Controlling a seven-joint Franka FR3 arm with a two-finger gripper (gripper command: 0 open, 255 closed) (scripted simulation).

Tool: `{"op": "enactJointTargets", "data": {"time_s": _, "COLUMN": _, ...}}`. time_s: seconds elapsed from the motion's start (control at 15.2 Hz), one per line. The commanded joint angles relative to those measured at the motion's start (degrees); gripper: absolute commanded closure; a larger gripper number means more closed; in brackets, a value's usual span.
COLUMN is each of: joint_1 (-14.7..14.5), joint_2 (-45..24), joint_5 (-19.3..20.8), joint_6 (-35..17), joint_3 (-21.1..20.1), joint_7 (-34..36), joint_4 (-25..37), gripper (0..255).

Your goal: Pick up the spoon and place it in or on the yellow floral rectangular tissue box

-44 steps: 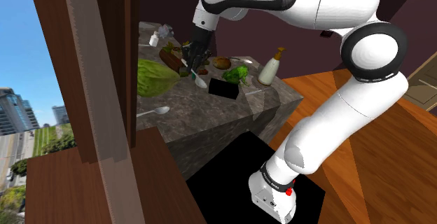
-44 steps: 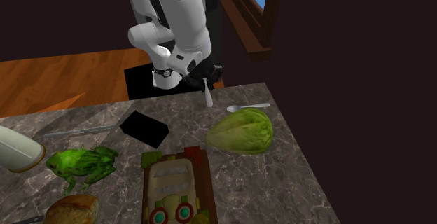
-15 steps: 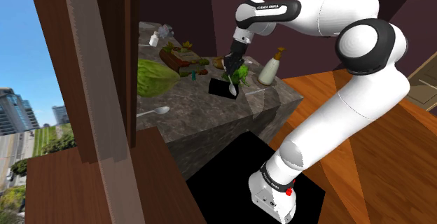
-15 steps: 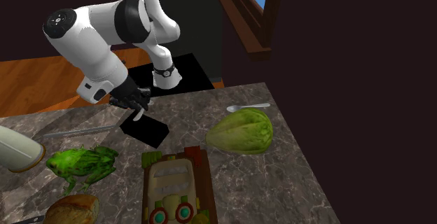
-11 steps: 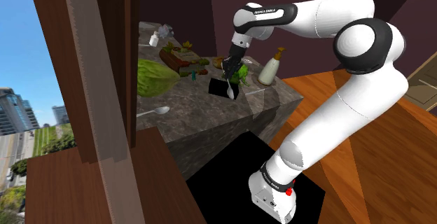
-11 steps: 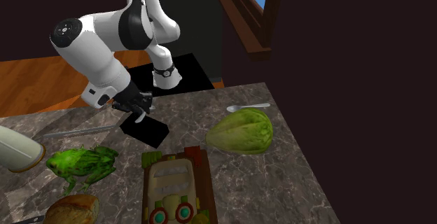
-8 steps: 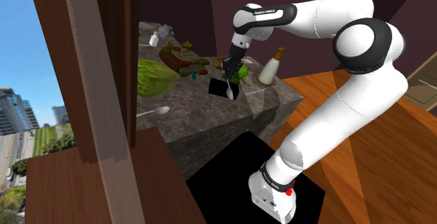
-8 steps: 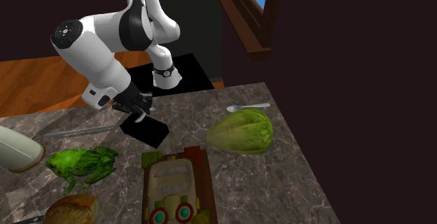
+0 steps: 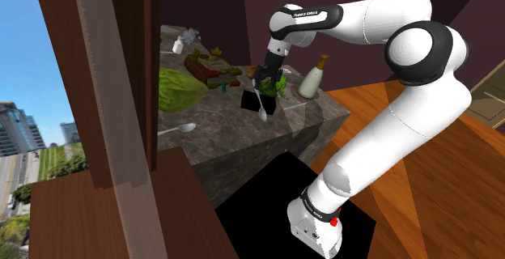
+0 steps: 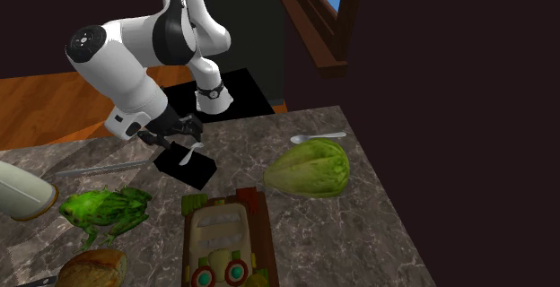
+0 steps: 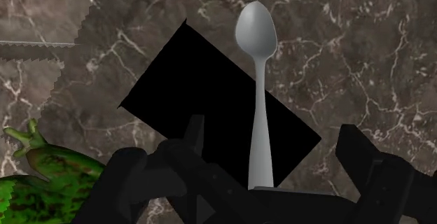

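Jaws stand released: in the wrist view you see the two black fingers [image 11: 358, 149] of the gripper [image 11: 274, 133] spread wide, neither one touching the spoon [image 11: 259, 103]. Note the spoon's pale handle running along the gap between them, bowl pointing away from the hand. Most of its length overlaps the black rectangular box [image 11: 189, 89]. The bowl passes beyond the box's far edge, over the grey marble counter [image 11: 364, 40]. You cannot tell whether the spoon rests on the box or hangs just above it.

In the second exterior view, find the gripper [image 10: 179, 133] left of centre, directly over the black rectangular box [image 10: 202, 172]. The spoon [image 10: 186, 156] shows against the box's top face. In the shoulder view, the gripper [image 9: 263, 86] sits at upper centre, just above the black rectangular box [image 9: 248, 99] and the spoon [image 9: 259, 108].

Around the box in the second exterior view:
- a green frog figure [image 10: 103, 212] toward the lower left;
- a lettuce head [image 10: 308, 170] to the right;
- a second spoon [image 10: 319, 137] just above the lettuce, near the counter's edge.
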State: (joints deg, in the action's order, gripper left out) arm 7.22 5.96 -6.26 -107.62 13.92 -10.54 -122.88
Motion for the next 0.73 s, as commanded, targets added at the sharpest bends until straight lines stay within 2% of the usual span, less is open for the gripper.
{"op": "enactJointTargets", "data": {"time_s": 0.0, "joint_1": 0.00, "joint_2": 0.00, "joint_5": 0.00, "joint_6": 0.00, "joint_3": 0.00, "joint_7": 0.00, "joint_4": 0.00, "gripper": 0}}
{"op": "enactJointTargets", "data": {"time_s": 0.07, "joint_1": 0.00, "joint_2": 0.00, "joint_5": 0.00, "joint_6": 0.00, "joint_3": 0.00, "joint_7": 0.00, "joint_4": 0.00, "gripper": 0}}
{"op": "enactJointTargets", "data": {"time_s": 0.33, "joint_1": 0.31, "joint_2": 0.30, "joint_5": 0.41, "joint_6": 7.28, "joint_3": 0.35, "joint_7": 0.21, "joint_4": 6.97, "gripper": 0}}
{"op": "enactJointTargets", "data": {"time_s": 0.66, "joint_1": 0.31, "joint_2": 0.30, "joint_5": 0.41, "joint_6": 7.28, "joint_3": 0.35, "joint_7": 0.21, "joint_4": 6.97, "gripper": 0}}
